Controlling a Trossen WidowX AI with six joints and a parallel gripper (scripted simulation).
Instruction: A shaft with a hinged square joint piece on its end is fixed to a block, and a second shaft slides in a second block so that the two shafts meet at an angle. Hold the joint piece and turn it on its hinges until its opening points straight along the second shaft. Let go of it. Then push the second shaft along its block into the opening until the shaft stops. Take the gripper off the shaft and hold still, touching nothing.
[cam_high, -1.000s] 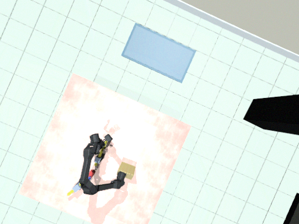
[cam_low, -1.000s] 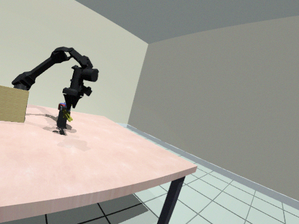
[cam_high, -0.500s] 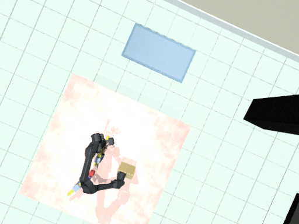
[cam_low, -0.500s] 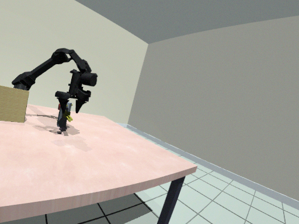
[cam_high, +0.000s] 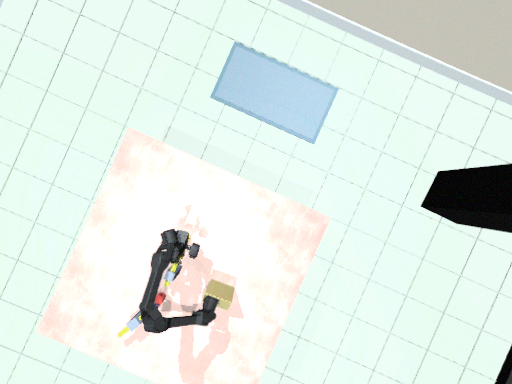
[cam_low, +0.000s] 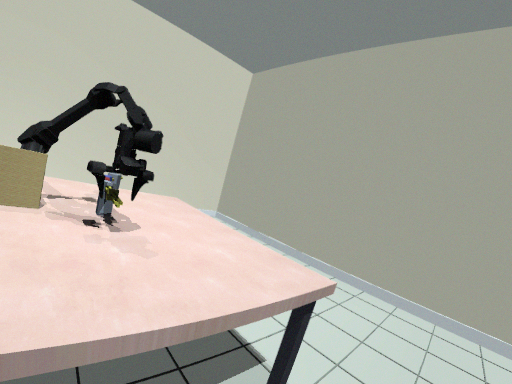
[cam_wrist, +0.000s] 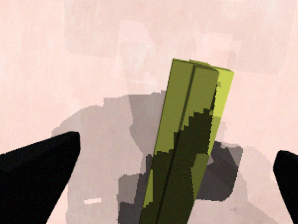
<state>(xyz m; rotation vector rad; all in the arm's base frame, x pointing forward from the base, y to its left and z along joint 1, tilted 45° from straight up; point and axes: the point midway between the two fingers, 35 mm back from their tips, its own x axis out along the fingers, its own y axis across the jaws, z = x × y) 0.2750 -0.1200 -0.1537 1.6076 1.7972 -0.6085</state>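
Observation:
The red joint piece (cam_high: 160, 299) is partly under the arm in the top view; its opening is not readable. The first yellow shaft (cam_high: 123, 331) runs through its light blue block (cam_high: 134, 322). The second yellow shaft (cam_high: 174, 267) (cam_low: 115, 196) (cam_wrist: 189, 105) lies in the second block (cam_high: 170, 276) (cam_low: 103, 206), its near end a small gap from the red piece. My gripper (cam_low: 117, 197) (cam_wrist: 178, 151) is wide open and empty near the shaft's outer end. The wrist view shows this end slanting between the two fingers, with room on both sides and no finger touching it.
The arm's base stands on the table next to a wooden box (cam_high: 220, 291) (cam_low: 22, 176) beside the shafts. The arm's links pass over the joint area in the top view. The pink table top (cam_high: 295, 225) (cam_low: 200, 280) ends at an edge beyond the second shaft's outer end.

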